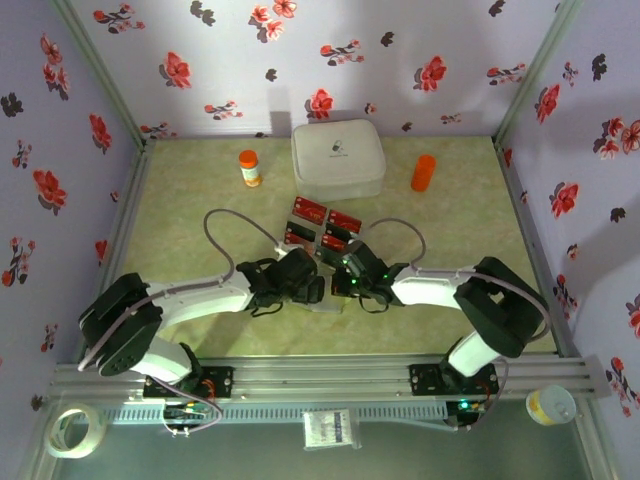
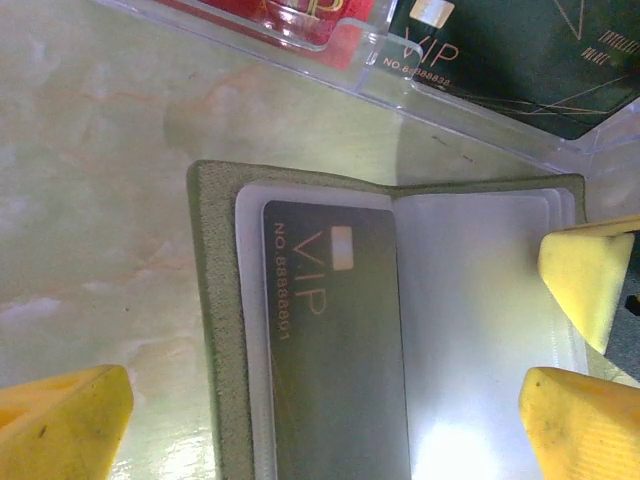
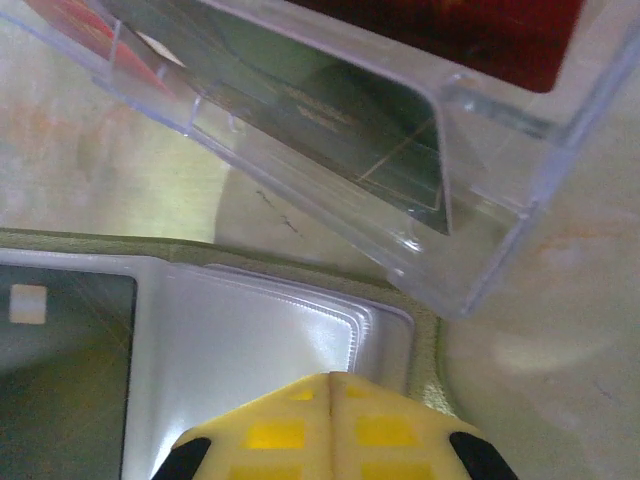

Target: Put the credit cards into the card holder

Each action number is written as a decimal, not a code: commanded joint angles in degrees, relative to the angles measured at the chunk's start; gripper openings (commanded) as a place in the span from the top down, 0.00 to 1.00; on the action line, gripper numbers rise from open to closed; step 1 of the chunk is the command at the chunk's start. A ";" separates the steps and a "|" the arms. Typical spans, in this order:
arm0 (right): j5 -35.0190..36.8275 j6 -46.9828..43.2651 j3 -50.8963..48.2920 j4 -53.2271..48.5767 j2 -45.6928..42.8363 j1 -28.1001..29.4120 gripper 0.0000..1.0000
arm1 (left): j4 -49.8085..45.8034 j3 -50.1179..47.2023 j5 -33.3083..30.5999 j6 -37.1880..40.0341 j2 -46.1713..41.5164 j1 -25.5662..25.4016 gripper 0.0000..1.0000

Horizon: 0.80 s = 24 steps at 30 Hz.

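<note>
From above, the left gripper (image 1: 312, 290) and right gripper (image 1: 345, 282) meet at the middle of the counter (image 1: 190, 210) over the card holder (image 1: 326, 307). It lies just on the near side of the credit cards (image 1: 322, 225), so a card would need only a short carry. The left wrist view has the left gripper spread wide and empty astride the opened holder, a dark VIP card (image 2: 335, 340) apparently tucked in its left sleeve, while the right gripper's yellow tip presses the right page, probably to hold it still. The right wrist view shows the right gripper clenched, probably on the thin holder page, its tip on that pale sleeve, a clear tray (image 3: 480, 230) of cards just beyond.
</note>
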 commanded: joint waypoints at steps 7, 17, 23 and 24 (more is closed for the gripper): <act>-3.25 0.89 0.08 3.04 2.75 -0.27 1.00 | 2.39 -2.03 0.67 0.27 1.48 -0.32 0.00; -4.17 2.50 0.16 5.29 3.81 0.23 1.00 | 6.26 -5.56 0.68 -0.45 -1.22 -0.27 0.00; -4.08 3.13 0.35 5.75 3.41 0.61 1.00 | 11.70 -9.67 1.02 -1.77 -4.73 -0.32 0.00; -4.11 3.27 0.37 5.84 3.41 0.64 1.00 | 12.62 -10.54 0.95 -2.10 -5.43 -0.32 0.00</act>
